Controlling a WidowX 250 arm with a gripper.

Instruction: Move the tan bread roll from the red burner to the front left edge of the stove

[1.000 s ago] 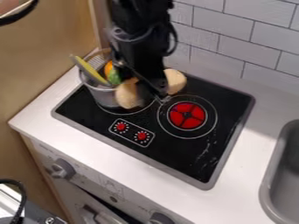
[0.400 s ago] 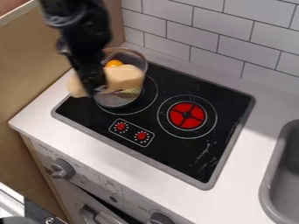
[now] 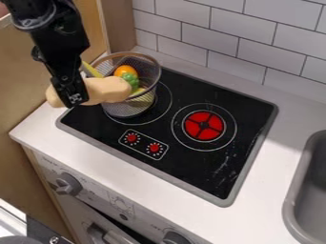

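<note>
In the camera view, we are seeing the black gripper [image 3: 73,97] at the upper left of the frame, clamped on a smooth, tan, lobed toy [image 3: 107,89]; its tip is bearing a small white printed mark. Beside the toy, a wire-mesh basket [image 3: 151,76] is standing on the glossy black stovetop [image 3: 191,167], holding a round orange piece [image 3: 125,70] and a bumpy green one [image 3: 130,80]. White ticks are ringing two red dials [image 3: 154,147] left of centre.

toy food [image 3: 109,90] before basket [image 3: 130,109] | basket on stove [image 3: 185,164] | sink [image 3: 290,202] right of stove
</note>
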